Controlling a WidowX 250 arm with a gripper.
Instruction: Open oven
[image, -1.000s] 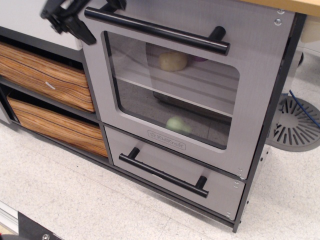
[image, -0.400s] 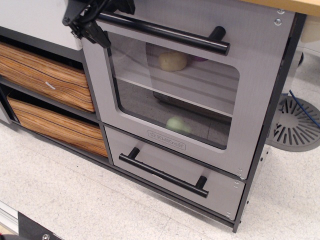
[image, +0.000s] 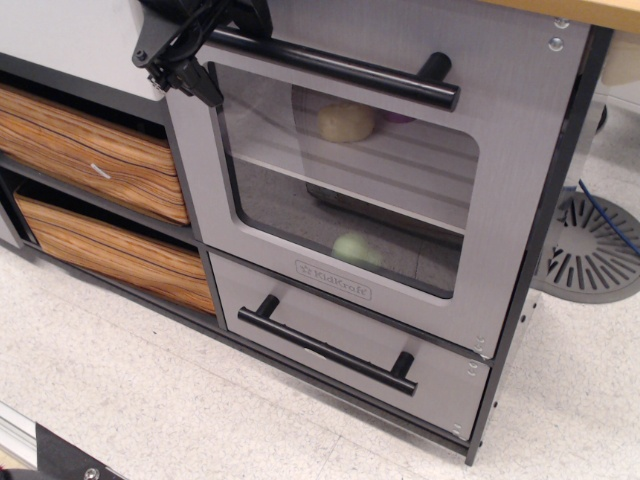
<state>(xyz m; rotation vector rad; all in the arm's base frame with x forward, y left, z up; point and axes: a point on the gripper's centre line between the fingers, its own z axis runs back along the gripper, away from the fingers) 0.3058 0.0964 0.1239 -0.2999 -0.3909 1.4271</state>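
Observation:
The grey oven door (image: 520, 150) with its clear rounded window (image: 340, 190) stands shut, and the KidKraft logo (image: 332, 279) sits under the window. The long black bar handle (image: 340, 68) runs across the door's top. My black gripper (image: 178, 72) is at the top left, over the left end of the handle, which it hides. Its two fingers stand apart, one (image: 150, 52) over the bar handle and one (image: 207, 92) on the door's upper left corner. I cannot tell whether they touch the bar.
Below the oven is a smaller grey drawer (image: 300, 310) with a short black handle (image: 330, 345). Two wood-grain drawers (image: 90, 150) are stacked at the left. A pale ball (image: 347, 121) and a green pear (image: 357, 250) lie inside. A grey slotted disc (image: 595, 245) lies on the floor at the right.
My gripper has moved right and slightly down, from beyond the door's left edge onto the left end of the handle. The oven door has not moved.

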